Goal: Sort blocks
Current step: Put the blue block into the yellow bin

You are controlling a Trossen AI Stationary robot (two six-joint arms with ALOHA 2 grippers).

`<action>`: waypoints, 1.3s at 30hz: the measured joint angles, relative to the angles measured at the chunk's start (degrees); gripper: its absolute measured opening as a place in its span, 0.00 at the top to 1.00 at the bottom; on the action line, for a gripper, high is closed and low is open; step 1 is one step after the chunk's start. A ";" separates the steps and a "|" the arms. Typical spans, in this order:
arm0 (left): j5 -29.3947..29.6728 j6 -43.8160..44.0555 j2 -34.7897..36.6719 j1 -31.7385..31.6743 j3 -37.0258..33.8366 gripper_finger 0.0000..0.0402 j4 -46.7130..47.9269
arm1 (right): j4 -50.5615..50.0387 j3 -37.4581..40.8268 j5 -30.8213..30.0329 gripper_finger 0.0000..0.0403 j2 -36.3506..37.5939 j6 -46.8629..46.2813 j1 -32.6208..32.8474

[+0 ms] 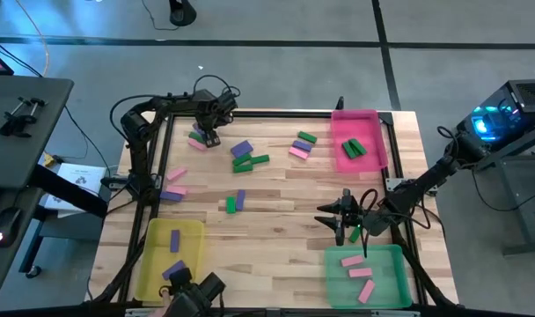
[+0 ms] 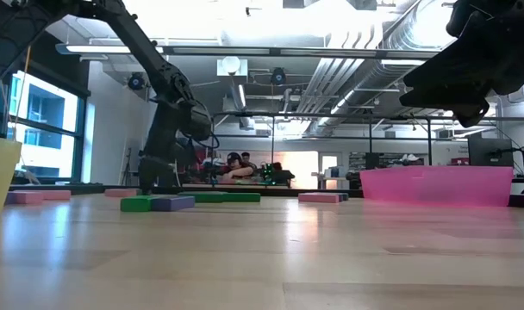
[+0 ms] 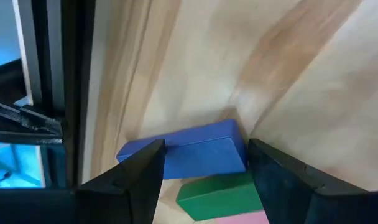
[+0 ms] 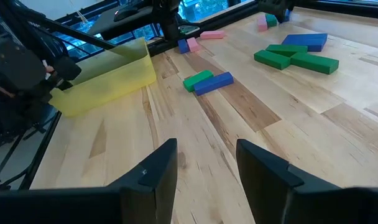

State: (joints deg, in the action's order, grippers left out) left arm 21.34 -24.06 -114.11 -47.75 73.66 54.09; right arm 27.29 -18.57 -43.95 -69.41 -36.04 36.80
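My left gripper [image 1: 206, 136] [image 3: 206, 146] is open, low over a small pile of blocks [image 1: 197, 139] at the table's far left. Its fingers straddle a purple block [image 3: 189, 152], which has a green block [image 3: 220, 196] and a pink one beside it. My right gripper [image 1: 342, 227] [image 4: 206, 146] is open and holds nothing, above bare wood just far of the green tray [image 1: 366, 273]. Other blocks lie flat mid-table: a green and purple pair [image 1: 235, 202] [image 4: 207, 81], a purple and green group [image 1: 247, 157], another group [image 1: 303, 143], and pink ones [image 1: 173, 185]. My left gripper comes from above with one finger [image 3: 139, 180] over one end of the purple block and the other finger [image 3: 282, 180] just past the opposite end [image 3: 239, 149]. I cannot tell whether either finger touches the block, which lies flat on the table.
The yellow tray [image 1: 171, 255] at near left holds purple blocks, the green tray holds pink blocks, and the pink tray [image 1: 357, 141] [image 2: 434, 185] at far right holds green blocks. A dark frame rail [image 3: 71, 93] runs close beside the left gripper. Bare wood lies mid-table near the right gripper.
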 joint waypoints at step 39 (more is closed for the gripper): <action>-0.38 -0.75 0.00 0.47 2.86 0.57 5.84 | -0.02 0.00 -0.03 0.63 0.00 0.03 0.00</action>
State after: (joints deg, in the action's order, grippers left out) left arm 20.96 -24.82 -114.10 -47.27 76.52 59.94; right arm 27.27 -18.57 -43.99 -69.41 -36.01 36.80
